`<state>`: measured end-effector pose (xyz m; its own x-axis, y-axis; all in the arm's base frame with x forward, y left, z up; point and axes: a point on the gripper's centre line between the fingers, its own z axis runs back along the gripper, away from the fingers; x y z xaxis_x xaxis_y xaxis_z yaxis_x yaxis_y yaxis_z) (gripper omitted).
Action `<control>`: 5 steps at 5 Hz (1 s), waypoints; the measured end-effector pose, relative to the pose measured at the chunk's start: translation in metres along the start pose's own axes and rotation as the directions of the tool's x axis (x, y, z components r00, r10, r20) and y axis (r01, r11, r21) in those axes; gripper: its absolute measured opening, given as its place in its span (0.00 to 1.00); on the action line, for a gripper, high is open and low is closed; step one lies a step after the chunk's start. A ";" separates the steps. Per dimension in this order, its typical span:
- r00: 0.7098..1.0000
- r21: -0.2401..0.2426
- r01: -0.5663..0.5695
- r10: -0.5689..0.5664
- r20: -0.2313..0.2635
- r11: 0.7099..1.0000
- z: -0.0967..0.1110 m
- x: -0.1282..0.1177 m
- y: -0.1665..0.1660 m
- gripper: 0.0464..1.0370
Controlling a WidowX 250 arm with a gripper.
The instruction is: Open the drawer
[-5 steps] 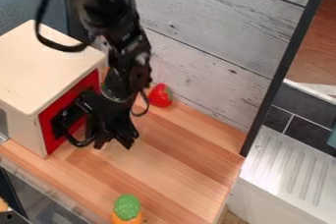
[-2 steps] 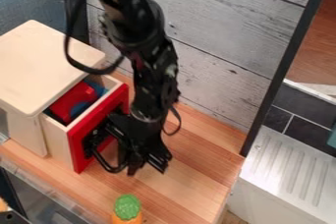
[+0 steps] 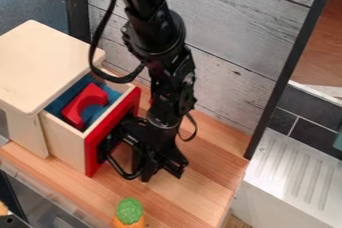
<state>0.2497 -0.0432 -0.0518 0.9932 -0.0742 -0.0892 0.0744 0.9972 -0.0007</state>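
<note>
My gripper [image 3: 163, 169] hangs low over the counter, right in front of the drawer's red front [image 3: 93, 149], beside the black handle [image 3: 109, 144]. Its fingertips point down toward the wood. The drawer [image 3: 65, 141] stands well out of the pale wooden cabinet [image 3: 43, 67]. Inside the drawer lie a red arch-shaped block [image 3: 84, 103] and something blue [image 3: 110, 93]. The arm hides part of the drawer front's right side.
An orange and green toy [image 3: 129, 212] stands at the counter's [image 3: 200, 182] front edge. Behind the arm rises a whitewashed plank wall [image 3: 227, 72]. A dark upright post [image 3: 287, 72] borders the counter at the right, with a white ridged tray [image 3: 294, 172] beyond.
The drawer has come out of the cabinet, from shut to well open, as my gripper moved right and slightly down with it. The red block inside has come into view.
</note>
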 end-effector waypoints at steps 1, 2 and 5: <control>0.999 -0.028 -0.032 0.032 0.003 0.999 0.003 0.007 -0.006 0.09; 0.999 -0.047 -0.032 0.033 0.009 0.998 0.009 0.007 -0.015 0.09; 0.998 -0.099 0.055 -0.054 0.019 0.994 0.019 -0.005 -0.031 0.12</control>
